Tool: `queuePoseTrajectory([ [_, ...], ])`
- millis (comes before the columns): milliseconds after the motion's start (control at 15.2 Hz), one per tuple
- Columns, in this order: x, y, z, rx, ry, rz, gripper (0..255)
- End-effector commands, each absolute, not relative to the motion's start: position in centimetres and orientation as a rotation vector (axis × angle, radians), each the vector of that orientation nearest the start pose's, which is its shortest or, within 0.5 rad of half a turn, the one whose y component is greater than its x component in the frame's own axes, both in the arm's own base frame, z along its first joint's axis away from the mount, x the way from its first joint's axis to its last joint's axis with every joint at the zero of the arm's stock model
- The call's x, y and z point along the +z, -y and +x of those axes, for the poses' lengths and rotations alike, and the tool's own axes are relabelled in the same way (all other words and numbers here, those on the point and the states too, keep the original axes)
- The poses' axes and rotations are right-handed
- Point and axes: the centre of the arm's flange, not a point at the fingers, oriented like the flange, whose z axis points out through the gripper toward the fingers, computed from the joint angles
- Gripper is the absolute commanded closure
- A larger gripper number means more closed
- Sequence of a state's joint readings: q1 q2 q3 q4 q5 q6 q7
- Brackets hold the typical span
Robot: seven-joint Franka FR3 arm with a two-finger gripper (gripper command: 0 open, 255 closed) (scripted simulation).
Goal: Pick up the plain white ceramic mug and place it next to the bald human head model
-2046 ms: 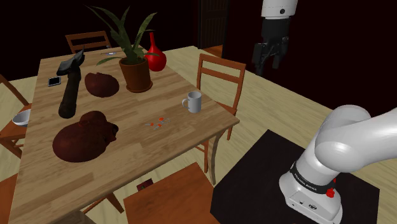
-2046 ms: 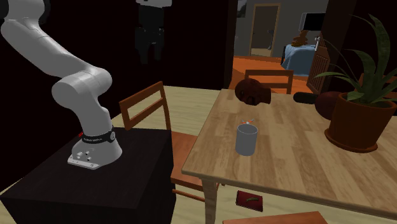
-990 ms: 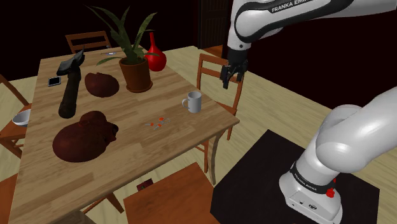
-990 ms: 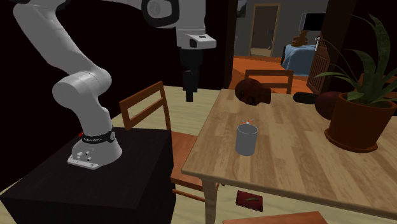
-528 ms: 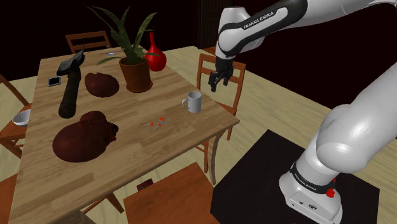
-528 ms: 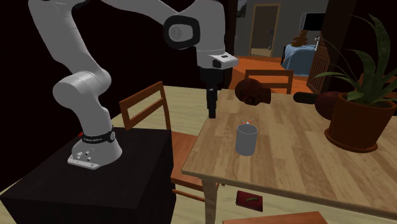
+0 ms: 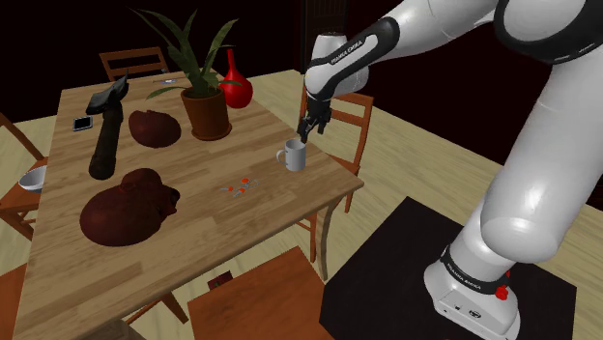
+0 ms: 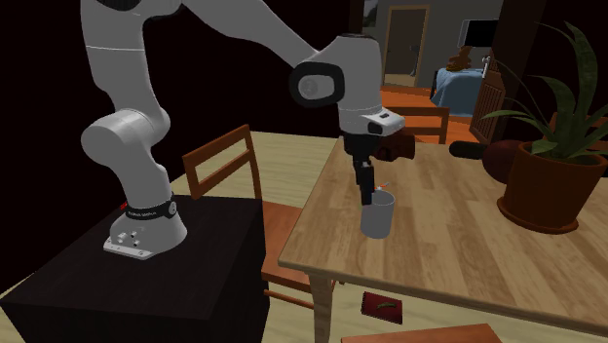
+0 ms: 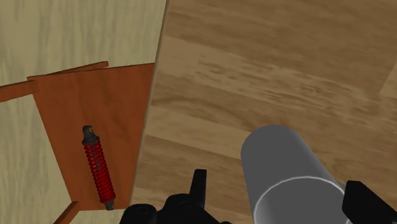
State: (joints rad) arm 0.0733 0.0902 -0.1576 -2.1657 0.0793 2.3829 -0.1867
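Gripper (image 8: 367,195) open, fingers spread, pointing down, tips about level with rim of grey-white mug (image 7: 294,155). In wrist view, mug sits between fingers; contact unclear. Mug upright on bench (image 7: 213,241), near edge facing robot stand. Dark brown head model (image 7: 128,209) lies well apart from mug, toward opposite edge. Potted plant (image 7: 205,108) and red vase (image 7: 234,87) toward far end. Wooden chair (image 9: 95,102) beside edge near mug, red coil shock absorber (image 9: 97,167) on its seat.
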Motion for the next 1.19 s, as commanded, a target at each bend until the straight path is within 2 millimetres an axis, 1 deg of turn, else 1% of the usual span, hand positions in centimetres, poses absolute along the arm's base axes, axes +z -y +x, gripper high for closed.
queuePoseTrajectory([
  [0,35.4,4.6,58.1,-0.236,0.101,-3.102,0],
  [132,34.3,4.5,60.1,-0.261,0.123,-3.097,0],
  [660,30.3,4.4,60.8,-0.261,0.123,-3.097,0],
  [1122,30.3,4.4,60.8,-0.261,0.123,-3.097,0],
])
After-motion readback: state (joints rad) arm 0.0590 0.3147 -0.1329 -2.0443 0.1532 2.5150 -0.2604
